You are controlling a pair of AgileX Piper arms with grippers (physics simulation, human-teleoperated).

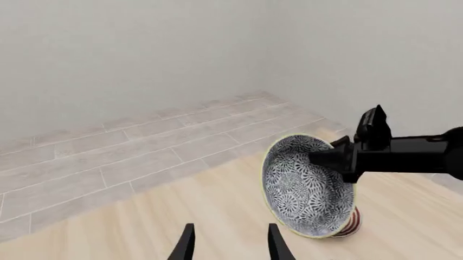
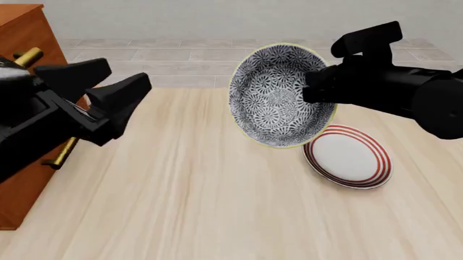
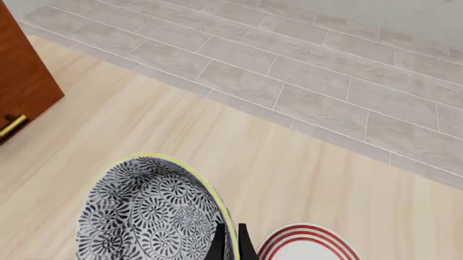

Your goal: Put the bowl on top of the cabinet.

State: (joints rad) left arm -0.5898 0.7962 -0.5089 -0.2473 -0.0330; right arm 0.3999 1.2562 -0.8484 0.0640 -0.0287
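Note:
The blue-and-white patterned bowl hangs above the table, tipped on its side with its inside facing left. My right gripper is shut on its pale yellowish rim; the right wrist view shows the fingers pinching that rim of the bowl. The reddish-brown cabinet stands at the far left, its top mostly out of frame. My left gripper is open and empty in front of the cabinet, well left of the bowl. The left wrist view shows the bowl past its own open fingertips.
A flat white plate with red rings lies on the table just below and right of the bowl. Brass bar handles stick out from the cabinet front behind my left arm. Grey floor tiles lie beyond the table's far edge.

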